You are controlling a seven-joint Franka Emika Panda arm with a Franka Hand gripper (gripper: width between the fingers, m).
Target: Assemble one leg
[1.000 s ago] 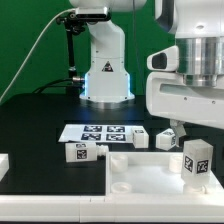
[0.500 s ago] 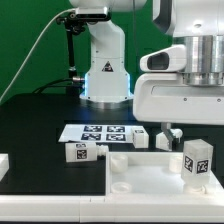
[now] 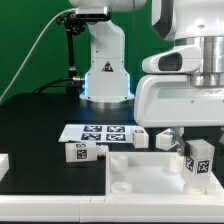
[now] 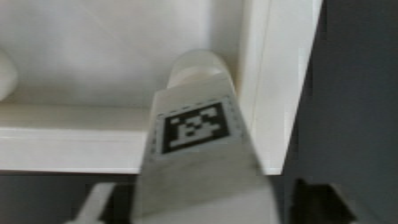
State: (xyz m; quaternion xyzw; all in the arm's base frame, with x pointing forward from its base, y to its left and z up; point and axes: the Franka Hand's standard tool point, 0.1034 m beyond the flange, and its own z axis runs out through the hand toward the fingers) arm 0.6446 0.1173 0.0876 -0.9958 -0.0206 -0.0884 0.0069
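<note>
My gripper [image 3: 187, 141] is at the exterior view's right, closing on a leg [image 3: 200, 162]. This leg is a small white oblong block with a black-and-white tag, standing upright on the right part of the wide white tray-shaped piece [image 3: 135, 172]. In the wrist view the leg [image 4: 199, 130] runs out from between the fingers of my gripper [image 4: 205, 205], its tag facing the camera. Its far end is close to the tray's raised rim [image 4: 281, 80]; I cannot tell whether they touch. Another leg [image 3: 80, 152] lies on the table left of the tray. Two more legs [image 3: 140, 139] sit behind the tray.
The marker board [image 3: 98, 131] lies flat behind the loose legs. The arm's white base [image 3: 105, 70] stands at the back, with a cable curving off to the left. A white part [image 3: 3, 164] shows at the left edge.
The hand's white housing has turned in place. The leg has stayed in place on the tray.
</note>
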